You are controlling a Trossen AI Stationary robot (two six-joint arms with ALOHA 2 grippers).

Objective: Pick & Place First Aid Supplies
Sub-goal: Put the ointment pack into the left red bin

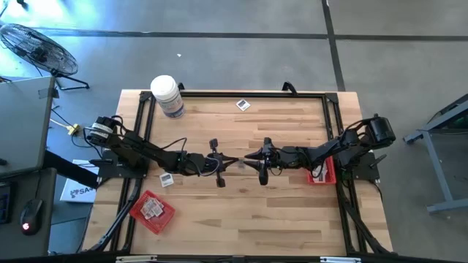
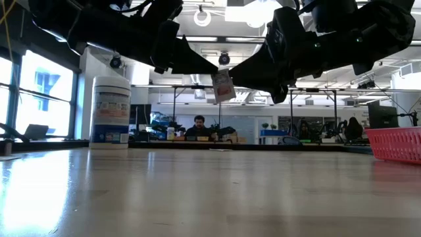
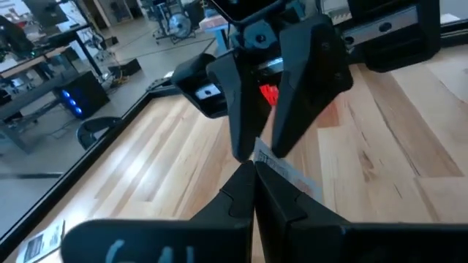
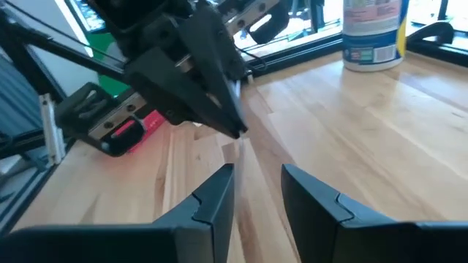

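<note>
No legible text. Print on jar [image 4: 375, 33] label, held packet [image 2: 223, 85] and paper [image 1: 75, 191] beside counter [image 1: 241, 212]: unreadable.

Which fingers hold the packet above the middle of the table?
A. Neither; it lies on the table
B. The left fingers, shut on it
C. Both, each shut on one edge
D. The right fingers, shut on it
B: the left fingers are shut on the packet held above the table, while the right fingers stand open, facing it.
</note>
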